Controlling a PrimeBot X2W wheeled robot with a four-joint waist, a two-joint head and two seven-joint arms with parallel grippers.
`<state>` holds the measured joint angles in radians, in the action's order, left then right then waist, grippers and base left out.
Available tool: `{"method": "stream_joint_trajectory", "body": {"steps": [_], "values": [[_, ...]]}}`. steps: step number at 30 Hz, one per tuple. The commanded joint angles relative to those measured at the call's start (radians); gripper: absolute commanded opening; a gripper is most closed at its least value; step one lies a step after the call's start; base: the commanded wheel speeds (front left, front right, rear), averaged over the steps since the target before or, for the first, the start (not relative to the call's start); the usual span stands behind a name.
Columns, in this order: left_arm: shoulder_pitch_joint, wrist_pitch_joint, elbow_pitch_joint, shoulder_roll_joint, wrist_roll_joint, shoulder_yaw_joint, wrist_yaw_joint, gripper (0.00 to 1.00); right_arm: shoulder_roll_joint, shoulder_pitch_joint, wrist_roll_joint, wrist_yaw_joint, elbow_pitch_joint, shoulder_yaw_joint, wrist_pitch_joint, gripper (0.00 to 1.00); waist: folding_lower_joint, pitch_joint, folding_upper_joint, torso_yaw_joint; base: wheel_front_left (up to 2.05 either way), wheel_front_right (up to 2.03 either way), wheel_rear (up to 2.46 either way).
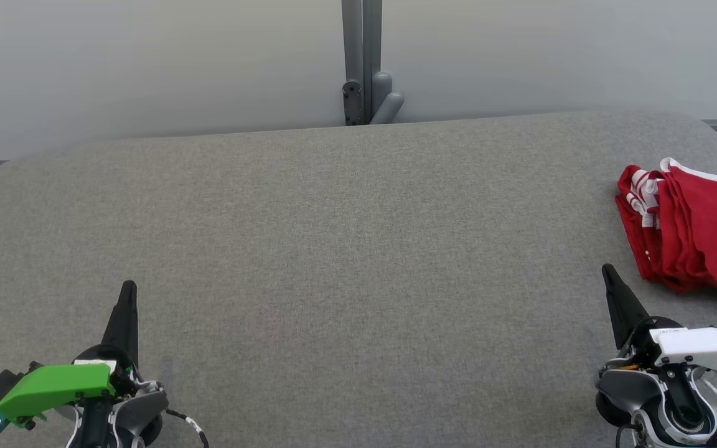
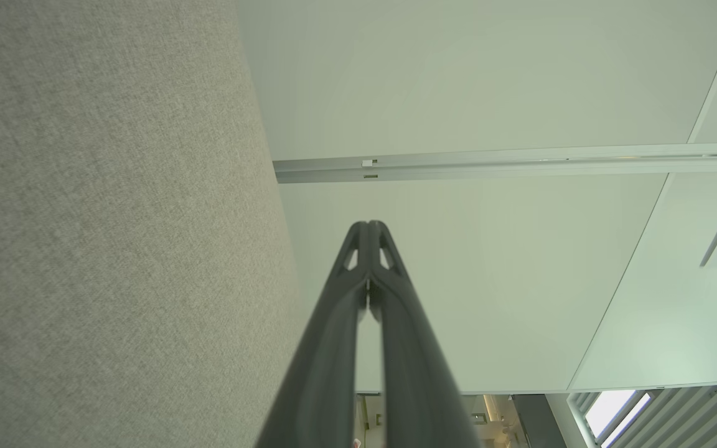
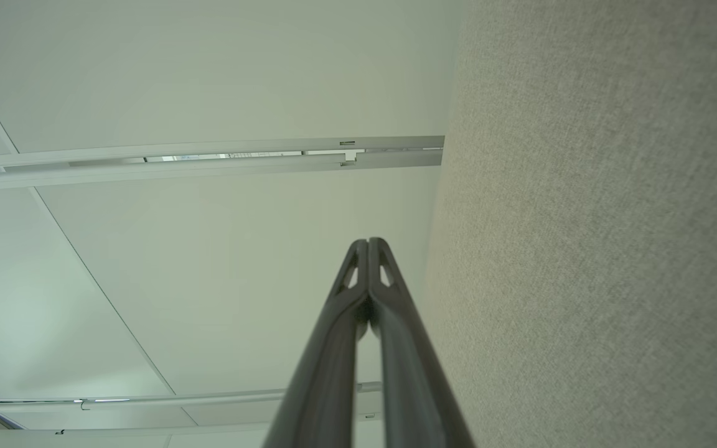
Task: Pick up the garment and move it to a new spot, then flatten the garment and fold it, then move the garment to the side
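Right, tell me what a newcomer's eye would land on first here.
First the red garment with white trim, folded at the right edge of the grey table. Next, the left claw with a green cover, lower left, and the right claw with a white cover, lower right, both shut.

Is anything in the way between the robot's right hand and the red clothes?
Nothing visible is. The right gripper, fingers shut, rests close to the folded red garment with white stripes without touching it, and only the bare grey fabric tabletop lies between them.
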<state>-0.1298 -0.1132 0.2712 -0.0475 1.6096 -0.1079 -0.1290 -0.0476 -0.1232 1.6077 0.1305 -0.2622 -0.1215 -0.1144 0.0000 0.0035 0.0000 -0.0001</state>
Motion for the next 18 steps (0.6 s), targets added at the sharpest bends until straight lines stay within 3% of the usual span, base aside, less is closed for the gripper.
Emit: {"method": "stream_joint_trajectory", "body": {"steps": [1, 18], "values": [[-0.013, -0.004, 0.0, -0.005, 0.003, -0.005, -0.005, 0.0, -0.005, -0.004, 0.005, 0.0, 0.004, -0.002, -0.004, 0.0, 0.0, 0.0, 0.0, 0.0, 0.0, 0.0, 0.0], [-0.013, -0.004, -0.001, -0.005, 0.003, -0.005, -0.005, 0.0, -0.005, -0.004, 0.005, 0.0, 0.004, -0.002, -0.004, 0.0, 0.0, 0.0, 0.0, 0.0, 0.0, 0.0, 0.0]]}}
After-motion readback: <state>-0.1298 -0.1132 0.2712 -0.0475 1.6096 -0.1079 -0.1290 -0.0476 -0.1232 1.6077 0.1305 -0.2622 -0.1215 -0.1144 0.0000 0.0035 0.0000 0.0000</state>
